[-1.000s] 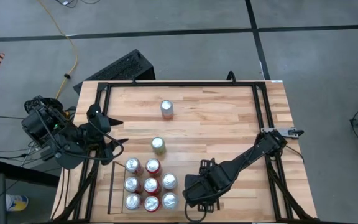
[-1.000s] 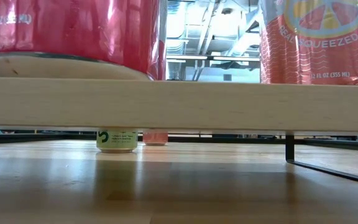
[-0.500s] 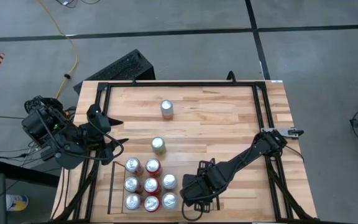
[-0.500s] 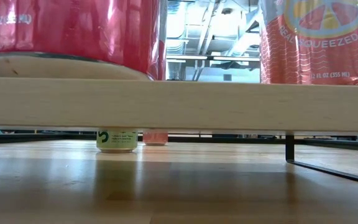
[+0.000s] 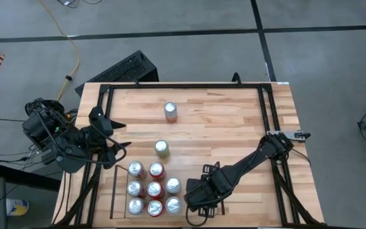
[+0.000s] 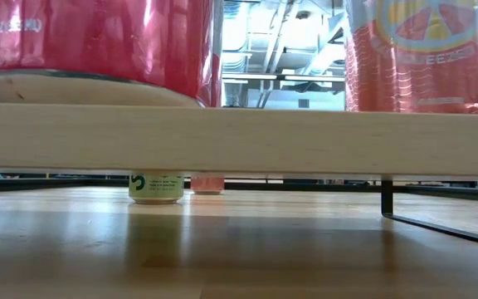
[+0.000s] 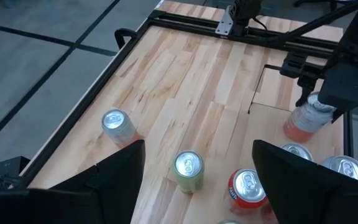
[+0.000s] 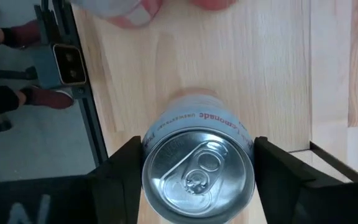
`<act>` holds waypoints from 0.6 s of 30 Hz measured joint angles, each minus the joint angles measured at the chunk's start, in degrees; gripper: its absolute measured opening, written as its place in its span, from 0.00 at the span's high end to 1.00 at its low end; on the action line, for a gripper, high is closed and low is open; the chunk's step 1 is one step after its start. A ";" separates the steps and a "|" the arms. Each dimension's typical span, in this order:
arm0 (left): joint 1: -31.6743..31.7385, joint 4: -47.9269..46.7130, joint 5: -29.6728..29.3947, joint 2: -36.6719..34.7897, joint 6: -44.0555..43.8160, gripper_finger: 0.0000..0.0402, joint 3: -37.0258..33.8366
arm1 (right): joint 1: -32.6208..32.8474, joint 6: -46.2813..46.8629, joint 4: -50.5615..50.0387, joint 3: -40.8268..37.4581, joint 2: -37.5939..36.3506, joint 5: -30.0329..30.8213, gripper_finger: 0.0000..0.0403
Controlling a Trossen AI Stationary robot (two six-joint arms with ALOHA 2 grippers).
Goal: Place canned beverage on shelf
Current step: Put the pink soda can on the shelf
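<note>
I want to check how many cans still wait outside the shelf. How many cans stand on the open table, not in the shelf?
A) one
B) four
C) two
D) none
C: the high view shows only a silver-topped can and a green can standing on the bare table, outside the shelf; the other cans stand within its rails.

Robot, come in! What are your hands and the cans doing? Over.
Right gripper straddling pink can on shelf. Left gripper open, waiting at table edge. Nothing blocking.
</note>
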 joint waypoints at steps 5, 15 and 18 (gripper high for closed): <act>0.00 -0.02 0.04 0.01 0.02 0.30 0.00 | -0.36 -4.24 3.86 0.00 0.00 -0.23 0.43; 0.00 -0.17 1.73 0.00 0.85 0.30 0.02 | -0.84 -9.36 6.58 0.00 0.02 -4.19 0.43; 0.00 -0.20 1.75 0.01 0.85 0.30 0.00 | -0.84 -10.24 6.73 0.00 0.02 -4.33 0.43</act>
